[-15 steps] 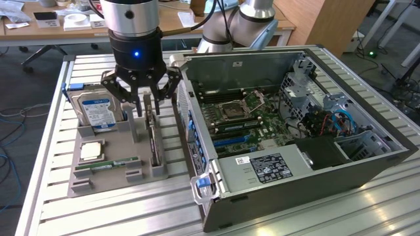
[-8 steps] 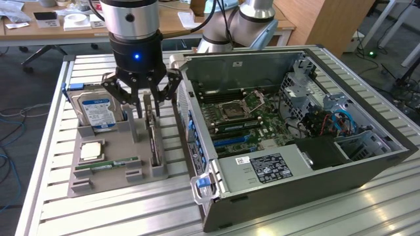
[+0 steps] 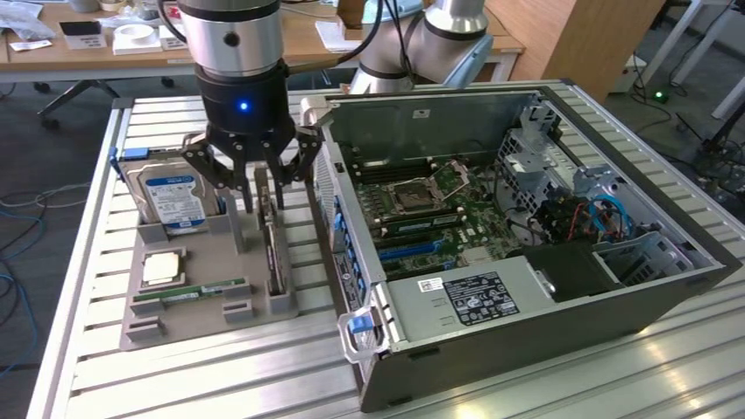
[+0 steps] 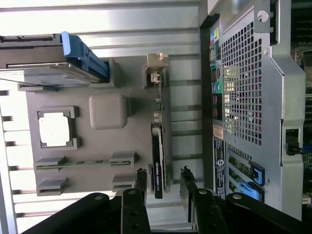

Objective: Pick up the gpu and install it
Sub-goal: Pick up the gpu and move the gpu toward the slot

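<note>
The gpu [image 3: 274, 257] stands on its long edge in a slot of the grey holder tray [image 3: 192, 325], a thin dark card with a silver bracket at its far end. My gripper [image 3: 263, 202] hangs just above it, open. In the wrist view the gpu [image 4: 158, 146] runs between the two black fingertips [image 4: 141, 176], which stand one on each side of its near end with a gap to the card. I cannot tell whether the fingers have come down level with the card's top edge.
The tray also holds a hard drive [image 3: 171, 196] with a blue-white label, a processor [image 3: 160, 268] and a green memory stick [image 3: 192, 294]. The open computer case [image 3: 559, 288] lies to the exterior view's right, its motherboard [image 3: 425, 209] exposed. A slatted aluminium table [image 3: 209, 384] carries everything.
</note>
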`<state>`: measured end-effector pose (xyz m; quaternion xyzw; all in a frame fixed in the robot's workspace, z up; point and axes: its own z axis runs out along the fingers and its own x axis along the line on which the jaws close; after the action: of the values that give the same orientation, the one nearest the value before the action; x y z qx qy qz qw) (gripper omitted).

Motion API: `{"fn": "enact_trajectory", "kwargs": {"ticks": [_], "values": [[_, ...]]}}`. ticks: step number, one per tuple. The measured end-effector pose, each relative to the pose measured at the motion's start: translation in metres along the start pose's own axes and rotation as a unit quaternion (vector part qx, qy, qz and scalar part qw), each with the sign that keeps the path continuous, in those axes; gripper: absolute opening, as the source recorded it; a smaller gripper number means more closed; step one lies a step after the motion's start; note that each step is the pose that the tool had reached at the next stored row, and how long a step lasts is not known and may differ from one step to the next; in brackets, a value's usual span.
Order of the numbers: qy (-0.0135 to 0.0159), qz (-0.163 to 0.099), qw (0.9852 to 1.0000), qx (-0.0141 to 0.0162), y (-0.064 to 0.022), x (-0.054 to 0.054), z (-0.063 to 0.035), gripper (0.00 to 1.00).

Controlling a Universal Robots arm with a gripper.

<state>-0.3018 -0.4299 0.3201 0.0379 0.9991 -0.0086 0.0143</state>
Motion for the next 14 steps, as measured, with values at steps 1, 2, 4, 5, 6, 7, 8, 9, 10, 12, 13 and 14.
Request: {"fn": "enact_trajectory", "kwargs": {"ticks": [1, 2, 4, 5, 6, 7, 8, 9, 10, 12, 13, 14], "values": [[0.0000, 0.000, 1.0000, 0.0000, 0.0000, 0.000, 0.0010, 0.42], [0.0000, 0.000, 1.0000, 0.0000, 0.0000, 0.000, 0.0021, 0.42], [0.0000, 0.000, 1.0000, 0.0000, 0.0000, 0.000, 0.0038, 0.42], [0.0000, 0.000, 1.0000, 0.0000, 0.0001, 0.000, 0.0047, 0.42], [0.0000, 0.000, 1.0000, 0.0000, 0.0001, 0.000, 0.0056, 0.42], [0.0000, 0.000, 1.0000, 0.0000, 0.0001, 0.000, 0.0069, 0.42], [0.0001, 0.000, 1.0000, 0.0001, 0.0001, 0.000, 0.0082, 0.42], [0.0000, 0.000, 1.0000, 0.0000, 0.0001, 0.000, 0.0097, 0.42], [0.0001, 0.000, 1.0000, 0.0000, 0.0002, 0.000, 0.0109, 0.42], [0.0000, 0.000, 1.0000, 0.0000, 0.0002, 0.000, 0.0131, 0.42], [0.0000, 0.000, 1.0000, 0.0000, 0.0002, 0.000, 0.0138, 0.42], [0.0001, 0.000, 1.0000, 0.0001, 0.0002, 0.000, 0.0141, 0.42]]}}
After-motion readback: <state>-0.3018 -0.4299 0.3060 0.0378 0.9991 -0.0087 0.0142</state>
